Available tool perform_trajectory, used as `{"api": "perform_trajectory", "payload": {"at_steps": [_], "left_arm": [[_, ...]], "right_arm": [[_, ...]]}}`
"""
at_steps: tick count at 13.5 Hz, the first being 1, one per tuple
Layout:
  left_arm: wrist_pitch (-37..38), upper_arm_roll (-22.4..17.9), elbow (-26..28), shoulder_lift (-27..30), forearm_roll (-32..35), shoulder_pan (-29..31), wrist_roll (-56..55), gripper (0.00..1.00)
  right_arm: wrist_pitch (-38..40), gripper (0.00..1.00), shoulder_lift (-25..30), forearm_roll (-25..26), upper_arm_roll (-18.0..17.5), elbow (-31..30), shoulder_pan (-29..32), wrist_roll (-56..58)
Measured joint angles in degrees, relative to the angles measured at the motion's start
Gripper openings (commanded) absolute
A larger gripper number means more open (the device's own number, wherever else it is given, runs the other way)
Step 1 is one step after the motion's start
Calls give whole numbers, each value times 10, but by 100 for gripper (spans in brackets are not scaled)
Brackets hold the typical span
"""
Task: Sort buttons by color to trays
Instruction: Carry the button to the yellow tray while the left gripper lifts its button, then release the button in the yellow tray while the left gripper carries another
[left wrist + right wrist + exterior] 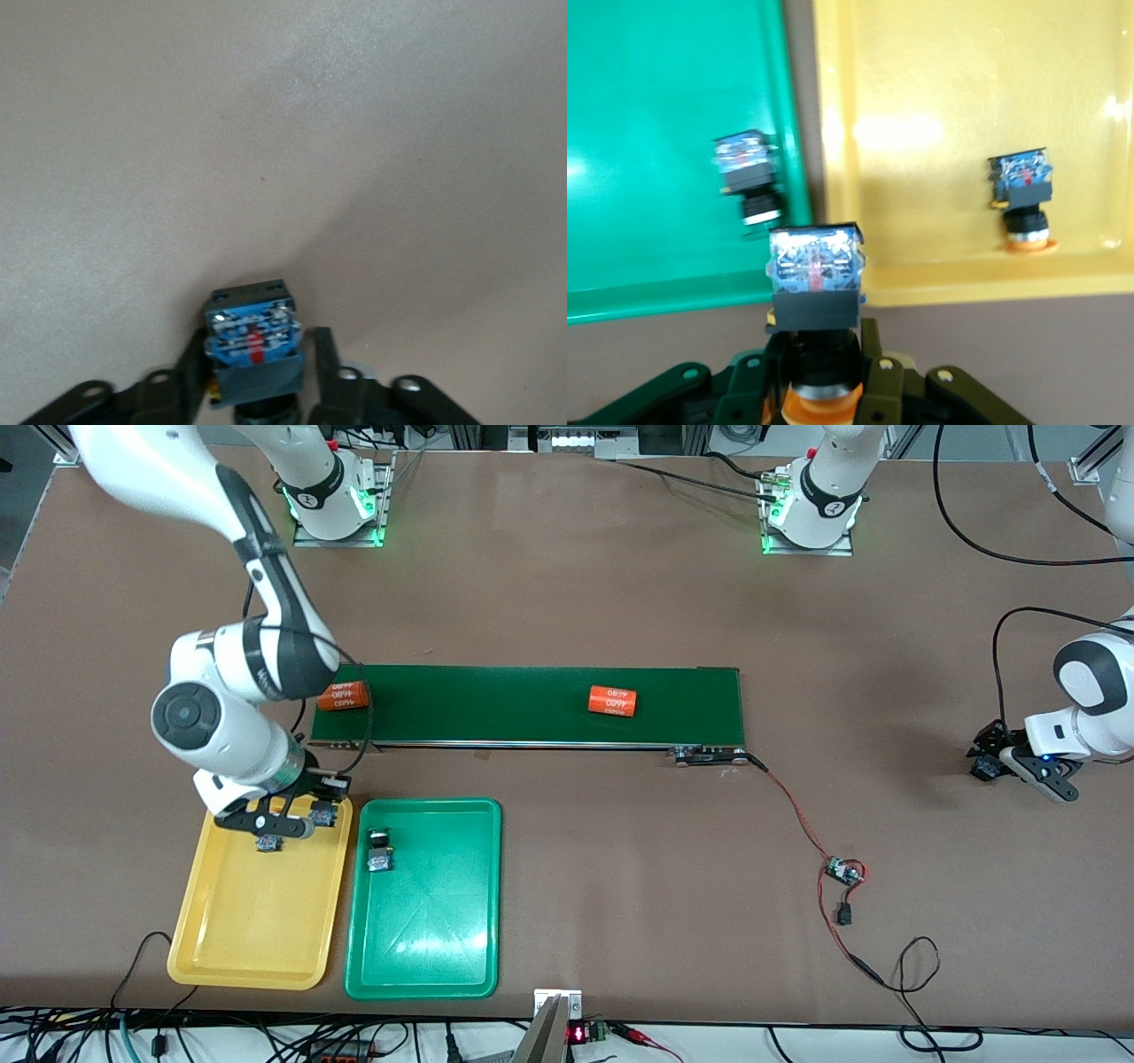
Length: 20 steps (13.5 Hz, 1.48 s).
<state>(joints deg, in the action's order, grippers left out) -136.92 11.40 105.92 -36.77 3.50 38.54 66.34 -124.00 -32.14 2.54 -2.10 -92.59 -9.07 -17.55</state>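
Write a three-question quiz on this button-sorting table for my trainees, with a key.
1. True or false: just one button lies in the green tray.
2. The right tool, above the yellow tray's rim, is shut on: A) a screwdriver; B) an orange-capped button; C) nothing.
3. Fill in: ___ orange cylinders lie on the conveyor belt.
Key: 1 true; 2 B; 3 two.
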Motion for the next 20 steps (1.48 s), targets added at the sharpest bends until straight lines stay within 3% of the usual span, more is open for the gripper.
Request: {"api": "perform_trajectory", "payload": {"at_steps": [2, 5, 10, 11, 13, 18, 19, 20], "left_arm": [[0, 0, -3, 0, 0, 0, 7, 3], [15, 8, -12, 12, 0, -4, 9, 0], [171, 75, -17, 80, 0, -32, -104, 0], [204, 85, -17, 100, 0, -50, -148, 0], [255, 92, -15, 147, 0, -105, -240, 0], [327, 97, -1, 226, -2, -245, -467, 0], [327, 101, 5, 229, -7, -268, -504, 0], [324, 108, 11, 228, -20, -284, -535, 0]], "right_arm": [[-11, 3, -38, 0, 0, 23, 23, 38], [-55, 3, -83, 1, 0, 47, 43, 71], [-119, 5, -123, 1, 5, 50, 51, 103], [-120, 26, -125, 1, 5, 50, 52, 104], [-120, 54, -126, 1, 6, 50, 53, 105], [-121, 62, -126, 0, 6, 54, 58, 105], [-121, 71, -126, 0, 5, 56, 58, 105], [-120, 100, -125, -1, 1, 57, 57, 105]]}}
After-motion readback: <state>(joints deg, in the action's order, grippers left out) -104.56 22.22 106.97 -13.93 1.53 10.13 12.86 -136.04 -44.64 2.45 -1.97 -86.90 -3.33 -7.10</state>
